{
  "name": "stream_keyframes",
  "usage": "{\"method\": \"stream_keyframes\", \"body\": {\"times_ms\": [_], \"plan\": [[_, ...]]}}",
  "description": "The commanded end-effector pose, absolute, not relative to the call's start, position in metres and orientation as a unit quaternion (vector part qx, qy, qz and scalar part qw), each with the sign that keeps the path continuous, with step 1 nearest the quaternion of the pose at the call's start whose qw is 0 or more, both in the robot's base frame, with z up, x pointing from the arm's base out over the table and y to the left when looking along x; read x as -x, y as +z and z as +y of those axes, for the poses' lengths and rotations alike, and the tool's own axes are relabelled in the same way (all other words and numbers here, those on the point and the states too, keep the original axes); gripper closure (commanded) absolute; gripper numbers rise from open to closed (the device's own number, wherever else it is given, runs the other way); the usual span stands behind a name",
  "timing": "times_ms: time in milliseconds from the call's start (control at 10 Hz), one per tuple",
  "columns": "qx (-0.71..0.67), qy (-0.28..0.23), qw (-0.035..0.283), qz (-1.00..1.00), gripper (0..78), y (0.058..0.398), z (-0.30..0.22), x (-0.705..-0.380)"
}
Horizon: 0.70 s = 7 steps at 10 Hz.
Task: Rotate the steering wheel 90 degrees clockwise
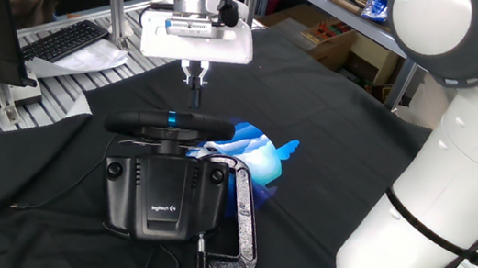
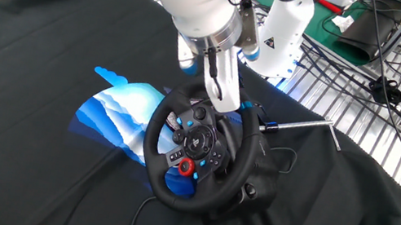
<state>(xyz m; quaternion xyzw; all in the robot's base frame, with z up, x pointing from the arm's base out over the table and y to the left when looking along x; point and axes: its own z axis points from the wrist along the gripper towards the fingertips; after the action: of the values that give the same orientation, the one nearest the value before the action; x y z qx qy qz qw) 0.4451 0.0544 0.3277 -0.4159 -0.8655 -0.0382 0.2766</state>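
Note:
The steering wheel point(image 1: 168, 122) shows edge-on as a black rim with a small light-blue stripe, sitting at the top of its boxy Logitech base point(image 1: 159, 195). In the other fixed view the steering wheel point(image 2: 153, 139) faces the camera, with buttons and a red dial on its hub. My gripper point(image 1: 193, 75) hangs above the rim near the blue stripe, clear of it. Its black fingers are pressed together and hold nothing. In the other fixed view the white hand hides the fingertips.
A metal C-clamp point(image 1: 242, 231) holds the base at its right front corner. A blue-and-white graphic point(image 1: 265, 158) lies on the black cloth behind the wheel. A keyboard point(image 1: 65, 38) sits at the back left. A wire rack point(image 2: 336, 95) and cables stand behind the table.

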Motion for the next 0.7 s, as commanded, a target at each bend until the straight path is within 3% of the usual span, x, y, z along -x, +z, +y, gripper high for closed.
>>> {"method": "stream_keyframes", "body": {"times_ms": [100,700], "plan": [[0.447,-0.029,0.270,-0.852,76.4,0.3288,0.0548,-0.4452],[0.514,-0.026,0.254,-0.819,76.4,0.3276,0.0545,-0.4451]]}}
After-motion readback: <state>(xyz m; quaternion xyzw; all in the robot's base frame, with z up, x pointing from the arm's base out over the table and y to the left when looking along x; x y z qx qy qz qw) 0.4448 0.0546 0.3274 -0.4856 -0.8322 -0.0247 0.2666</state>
